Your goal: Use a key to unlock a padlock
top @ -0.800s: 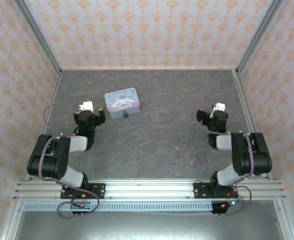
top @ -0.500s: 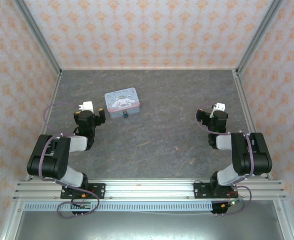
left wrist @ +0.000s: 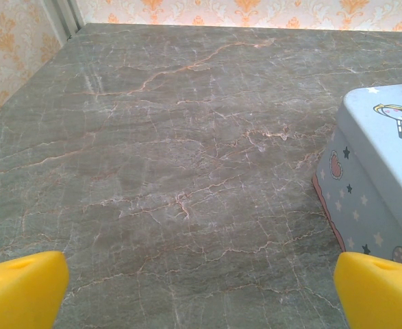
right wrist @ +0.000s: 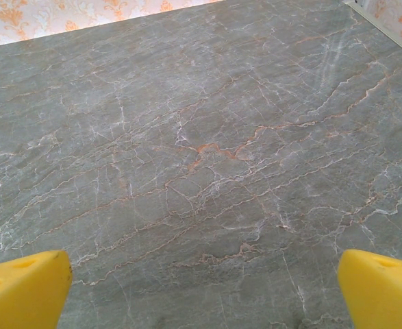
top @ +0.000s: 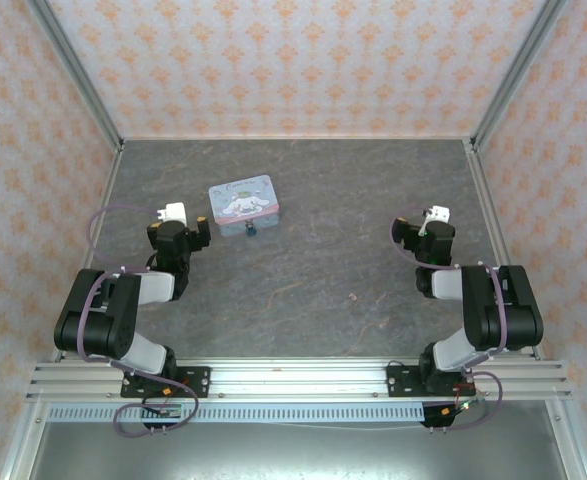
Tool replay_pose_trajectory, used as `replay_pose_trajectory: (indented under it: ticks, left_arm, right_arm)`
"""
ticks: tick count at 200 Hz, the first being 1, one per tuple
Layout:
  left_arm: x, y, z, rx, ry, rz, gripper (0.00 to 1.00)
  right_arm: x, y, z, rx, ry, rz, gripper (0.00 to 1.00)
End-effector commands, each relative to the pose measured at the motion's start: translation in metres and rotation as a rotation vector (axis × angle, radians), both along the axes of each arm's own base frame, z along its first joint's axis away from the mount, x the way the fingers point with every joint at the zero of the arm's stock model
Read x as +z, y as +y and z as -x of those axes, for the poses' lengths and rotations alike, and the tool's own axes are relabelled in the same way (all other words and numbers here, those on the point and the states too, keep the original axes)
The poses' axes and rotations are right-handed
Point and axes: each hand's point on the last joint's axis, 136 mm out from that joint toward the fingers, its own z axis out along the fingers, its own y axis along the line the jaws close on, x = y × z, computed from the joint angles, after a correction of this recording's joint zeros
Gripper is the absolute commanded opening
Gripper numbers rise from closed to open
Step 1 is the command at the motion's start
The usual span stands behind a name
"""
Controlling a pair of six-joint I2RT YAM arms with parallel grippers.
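Overhead, the left hand (top: 180,228) sits low over the grey marbled table (top: 323,190), left of a pale-blue tin (top: 241,203) with a white cartoon dog on its lid. The padlock (top: 251,229), a tiny dark teal thing, lies at the tin's near edge, touching it or just beside it; I cannot tell which. The key (top: 353,296) looks to be the small dark speck out on the bare table, well apart from the padlock and nearer the right arm, though it is too small to be sure. The right hand (top: 425,228) rests on the right side of the table, well away from the tin.

Next, from the left wrist, the left hand (left wrist: 201,295) is spread wide and grasps nothing: its yellow fingers (left wrist: 22,291) stand at the two bottom corners with bare table (left wrist: 173,171) between them. The tin (left wrist: 379,178) stands just beyond the right finger, its starred side wall facing the camera.

Last, from the right wrist, the right hand (right wrist: 201,291) is likewise released, its yellow fingers (right wrist: 382,288) far apart over veined table (right wrist: 201,151), holding nothing.
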Motion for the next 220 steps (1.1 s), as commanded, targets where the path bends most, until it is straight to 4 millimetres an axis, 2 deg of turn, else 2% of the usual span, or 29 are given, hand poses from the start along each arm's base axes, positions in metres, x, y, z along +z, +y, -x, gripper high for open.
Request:
replay_pose_trajectory:
  ticks: [1,26,47,63,85,111,127,139,157,171,192,220]
  left_arm:
    - [0.006,-0.002,-0.005,-0.015,-0.007,-0.015,1.00]
    - [0.014,0.000,-0.004,0.000,-0.010,-0.016,1.00]
    - [0.039,0.005,0.006,0.034,-0.028,-0.014,1.00]
    - [0.059,0.004,0.016,0.038,-0.042,0.016,1.00]
    - [0.080,-0.003,0.027,0.038,-0.045,0.134,1.00]
    - [0.091,-0.023,0.035,0.015,0.004,0.348,1.00]
    - [0.092,-0.049,0.036,-0.053,0.042,0.485,1.00]
    - [0.091,-0.073,0.039,-0.113,0.082,0.524,1.00]
    - [0.089,-0.110,0.043,-0.201,0.126,0.572,1.00]
    - [0.085,-0.139,0.045,-0.255,0.143,0.668,1.00]
    - [0.076,-0.176,0.047,-0.315,0.170,0.763,1.00]
    - [0.072,-0.211,0.047,-0.371,0.196,0.746,1.00]
  right_arm:
    - [0.010,-0.002,-0.007,-0.016,-0.026,0.005,0.99]
    - [0.012,-0.007,-0.006,-0.045,-0.029,0.000,0.99]
    - [0.026,-0.015,-0.004,-0.084,0.015,-0.022,0.99]
    - [0.045,-0.015,-0.003,-0.096,0.066,-0.049,0.99]
    - [0.067,0.003,0.003,-0.049,0.114,-0.173,1.00]
    - [0.071,0.032,0.024,0.001,0.243,-0.357,0.94]
    - [0.062,0.060,0.043,0.056,0.357,-0.444,0.89]
    - [0.052,0.083,0.061,0.104,0.459,-0.469,0.83]
    - [0.033,0.117,0.091,0.180,0.611,-0.445,0.78]
    - [0.016,0.135,0.113,0.219,0.704,-0.386,0.75]
    - [-0.007,0.152,0.136,0.257,0.796,-0.333,0.70]
    - [-0.033,0.154,0.154,0.258,0.895,-0.302,0.60]
